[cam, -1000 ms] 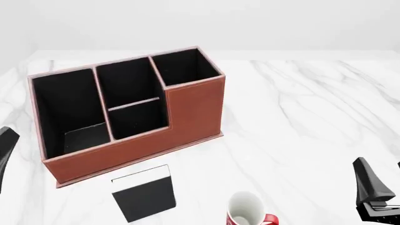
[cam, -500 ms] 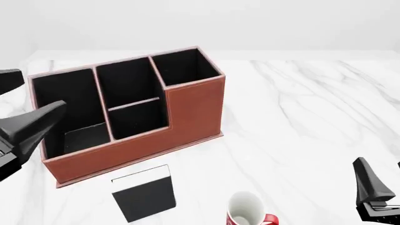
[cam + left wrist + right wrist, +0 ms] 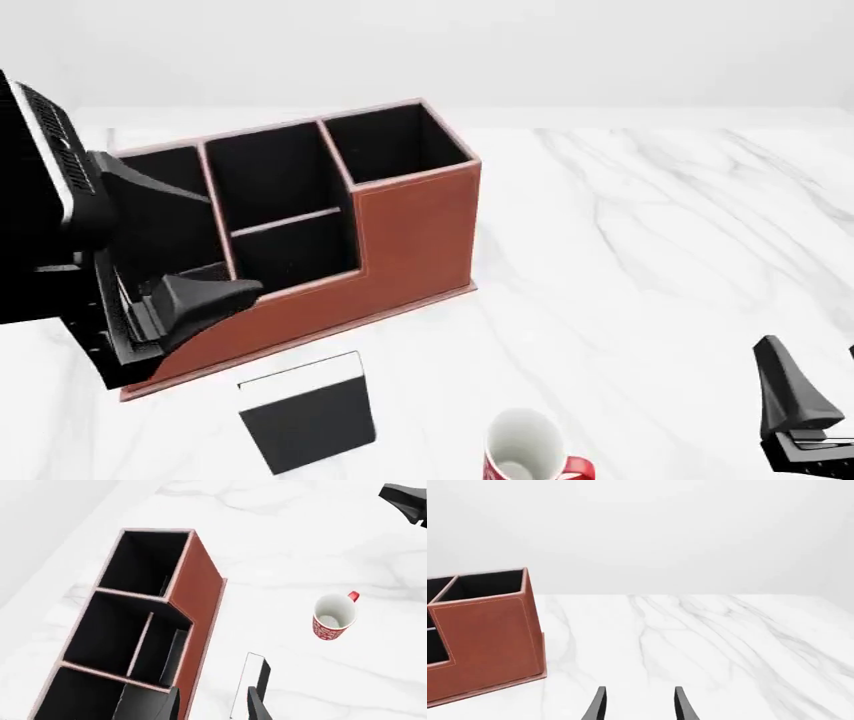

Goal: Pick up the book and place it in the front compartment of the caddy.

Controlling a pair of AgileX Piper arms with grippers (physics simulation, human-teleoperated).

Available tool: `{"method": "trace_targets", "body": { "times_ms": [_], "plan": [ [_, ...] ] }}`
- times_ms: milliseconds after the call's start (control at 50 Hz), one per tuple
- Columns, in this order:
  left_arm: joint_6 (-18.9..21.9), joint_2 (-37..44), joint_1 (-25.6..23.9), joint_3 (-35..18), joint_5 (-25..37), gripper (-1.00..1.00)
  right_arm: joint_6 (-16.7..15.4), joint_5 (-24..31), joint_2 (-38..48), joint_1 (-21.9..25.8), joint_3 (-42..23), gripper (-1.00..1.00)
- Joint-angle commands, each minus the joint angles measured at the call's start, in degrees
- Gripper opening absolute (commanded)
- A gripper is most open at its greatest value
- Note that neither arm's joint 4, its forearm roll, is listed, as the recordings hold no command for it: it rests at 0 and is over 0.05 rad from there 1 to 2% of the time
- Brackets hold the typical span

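The book [image 3: 310, 415], a thin black hardcover with a white page edge, stands on edge on the marble in front of the caddy [image 3: 400, 240]; it also shows in the left wrist view [image 3: 257, 677]. The caddy's front compartment [image 3: 296, 255] is the small shallow cell behind the low brown wall [image 3: 163, 652]. My left gripper [image 3: 187, 300] hangs open over the caddy's left end, above and behind the book [image 3: 212, 707]. At the near right my right gripper [image 3: 817, 385] is open and holds nothing [image 3: 639, 707].
A red-and-white mug [image 3: 527, 450] stands upright to the right of the book, near the table's front edge [image 3: 333, 616]. The left arm hides most of the caddy's wide left cell. The caddy's tall end shows in the right wrist view [image 3: 487, 635].
The left arm has swung in from the left edge and now stands over the caddy's left end. The right arm, book and mug have not moved.
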Motion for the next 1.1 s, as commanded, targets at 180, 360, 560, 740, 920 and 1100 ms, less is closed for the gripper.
{"method": "trace_targets", "body": {
  "times_ms": [180,360,560,740,920,1100],
  "plan": [
    [4.7,9.7,-0.1,-3.2,8.1,1.00,0.0,0.0,0.0,0.0,0.0,1.00],
    [6.3,12.9,0.0,-1.7,7.9,1.00,0.0,0.0,-0.1,0.0,0.0,1.00],
    [4.3,15.2,-2.4,-2.1,7.4,1.00,0.0,0.0,0.0,0.0,0.0,1.00],
    [2.5,17.0,-4.1,0.1,5.6,1.00,0.0,0.0,-0.1,0.0,0.0,1.00],
    [-0.1,17.7,-5.8,2.7,2.4,1.00,0.0,0.0,0.0,0.0,0.0,1.00],
    [-0.9,18.6,-6.2,3.4,1.0,1.00,0.0,0.0,0.0,0.0,0.0,1.00]
  ]
}}
